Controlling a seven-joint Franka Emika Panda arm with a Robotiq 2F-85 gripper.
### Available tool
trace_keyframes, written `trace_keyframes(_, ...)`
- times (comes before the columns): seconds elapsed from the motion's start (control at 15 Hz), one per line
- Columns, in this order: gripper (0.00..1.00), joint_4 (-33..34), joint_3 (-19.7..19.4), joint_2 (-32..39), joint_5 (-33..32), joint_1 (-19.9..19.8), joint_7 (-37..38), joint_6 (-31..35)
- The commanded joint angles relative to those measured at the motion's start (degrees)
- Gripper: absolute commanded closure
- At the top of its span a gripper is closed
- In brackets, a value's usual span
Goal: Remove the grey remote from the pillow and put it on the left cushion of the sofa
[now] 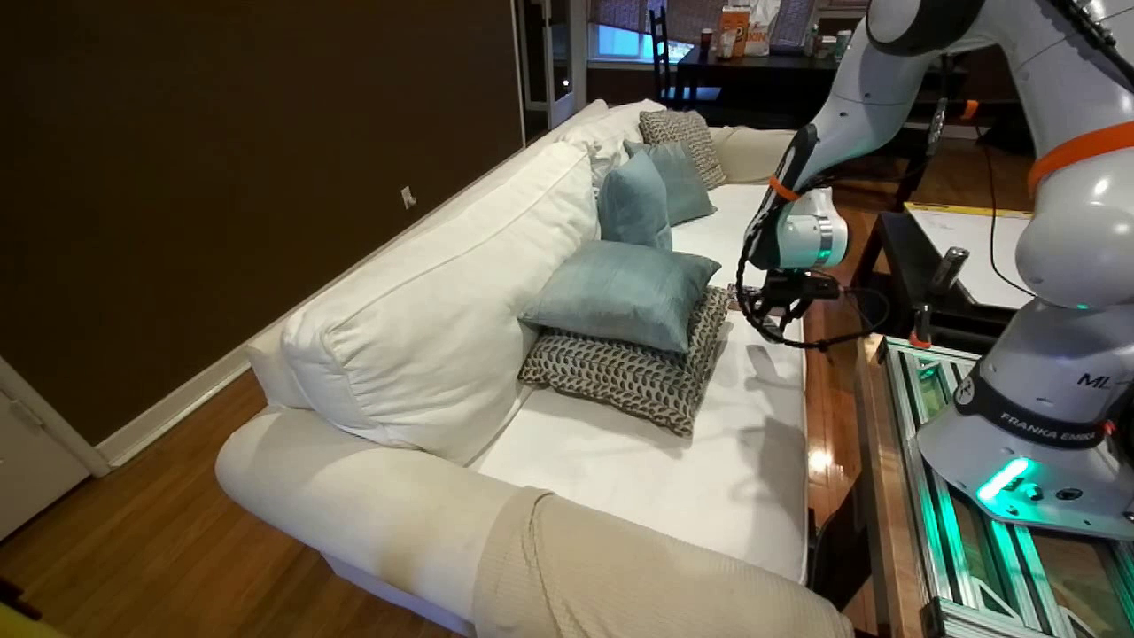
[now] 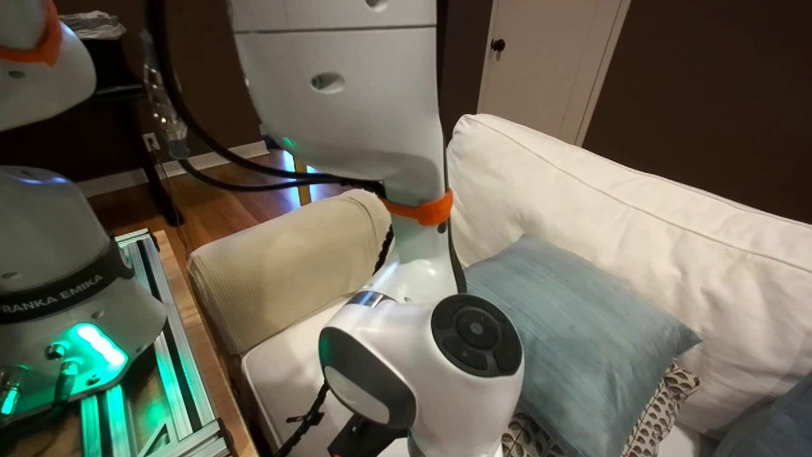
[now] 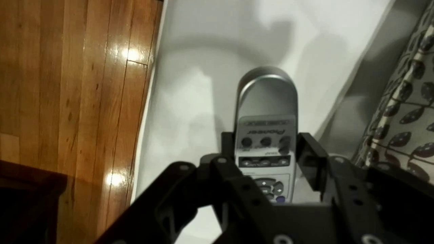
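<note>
My gripper (image 3: pixel 266 145) is shut on the grey remote (image 3: pixel 267 101) in the wrist view, one finger against each long side. The remote's rounded end points away from the gripper, and its lower end is hidden behind the gripper. The white seat cushion (image 3: pixel 190 132) lies below, with shadows on it. In an exterior view my gripper (image 1: pixel 772 326) hangs above the front part of the seat cushion (image 1: pixel 620 478), beside the pillows. The cushion also shows in an exterior view (image 2: pixel 285 381), where the fingers and the remote are out of the picture. The sofa (image 1: pixel 372 496) is long and white.
A blue pillow (image 1: pixel 620 288) lies on a patterned pillow (image 1: pixel 611 381) against the back cushion (image 1: pixel 434 310). More pillows (image 1: pixel 633 199) stand farther along. The sofa's padded arm (image 2: pixel 292 273) bounds the seat. The wooden floor (image 3: pixel 74 101) lies past the cushion's front edge.
</note>
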Motion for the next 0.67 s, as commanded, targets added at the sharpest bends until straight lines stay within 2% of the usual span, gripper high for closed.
trace_keyframes(0.0, 0.76, 5.1, 2.0, 5.2, 3.0, -1.9, 3.0, 2.0)
trace_keyframes(0.6, 0.76, 11.1, 2.1, 10.9, 4.5, -0.8, 7.1, 1.9)
